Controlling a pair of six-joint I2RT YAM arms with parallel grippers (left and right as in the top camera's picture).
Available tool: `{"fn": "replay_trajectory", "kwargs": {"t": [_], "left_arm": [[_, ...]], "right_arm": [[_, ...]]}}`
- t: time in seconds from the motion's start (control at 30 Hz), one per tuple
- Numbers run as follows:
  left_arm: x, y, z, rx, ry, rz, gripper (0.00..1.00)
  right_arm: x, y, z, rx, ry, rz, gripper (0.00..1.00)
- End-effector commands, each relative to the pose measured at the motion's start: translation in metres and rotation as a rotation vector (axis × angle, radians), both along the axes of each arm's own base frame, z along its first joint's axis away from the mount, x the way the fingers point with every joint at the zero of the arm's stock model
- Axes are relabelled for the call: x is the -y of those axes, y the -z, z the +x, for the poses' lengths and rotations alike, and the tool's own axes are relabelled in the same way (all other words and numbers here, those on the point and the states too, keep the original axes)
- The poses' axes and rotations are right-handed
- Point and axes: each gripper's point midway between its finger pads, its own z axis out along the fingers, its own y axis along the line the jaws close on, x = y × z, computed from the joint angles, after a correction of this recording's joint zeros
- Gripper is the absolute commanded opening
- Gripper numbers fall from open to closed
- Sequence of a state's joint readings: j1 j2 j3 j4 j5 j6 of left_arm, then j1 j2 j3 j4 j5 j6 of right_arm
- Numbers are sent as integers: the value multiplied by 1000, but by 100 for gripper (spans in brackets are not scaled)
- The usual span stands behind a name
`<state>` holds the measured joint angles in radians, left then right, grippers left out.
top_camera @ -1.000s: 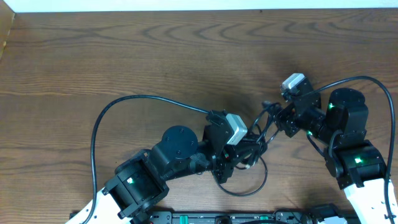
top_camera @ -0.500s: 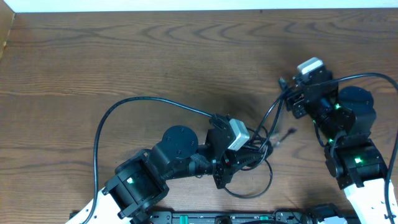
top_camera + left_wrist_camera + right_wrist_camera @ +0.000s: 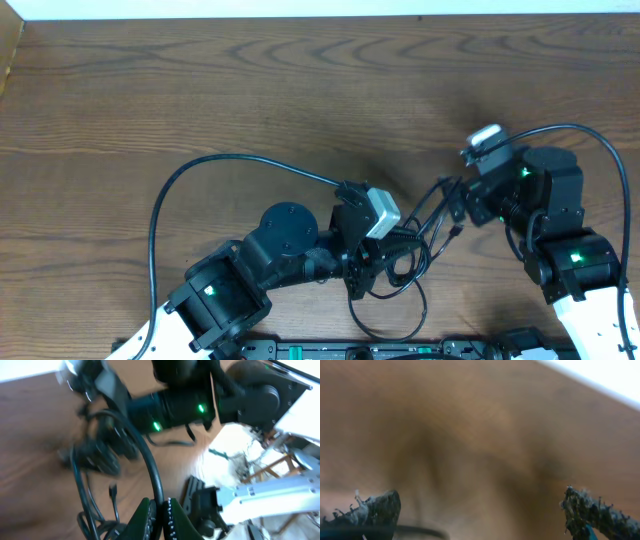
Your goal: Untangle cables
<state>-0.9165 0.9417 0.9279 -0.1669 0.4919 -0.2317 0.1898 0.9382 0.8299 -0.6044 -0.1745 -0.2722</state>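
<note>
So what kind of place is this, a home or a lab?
Probably a robotics lab bench. A left arm and a right arm work at a wood table over tangled cables. The left wrist view shows metal framing and loose wiring beside the table.

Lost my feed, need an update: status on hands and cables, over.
Left hand shut on one cable. Right hand wide open, gripping nothing. Other cables tangled between the hands. Only the tangle itself in the way.
</note>
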Motion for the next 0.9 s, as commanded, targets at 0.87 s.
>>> {"fn": "replay_trajectory", "kwargs": {"t": [0.87], "left_arm": [[-8, -56, 1, 148, -29, -166, 7]], "right_arm": [[-76, -14, -65, -151, -448, 337, 99]]}}
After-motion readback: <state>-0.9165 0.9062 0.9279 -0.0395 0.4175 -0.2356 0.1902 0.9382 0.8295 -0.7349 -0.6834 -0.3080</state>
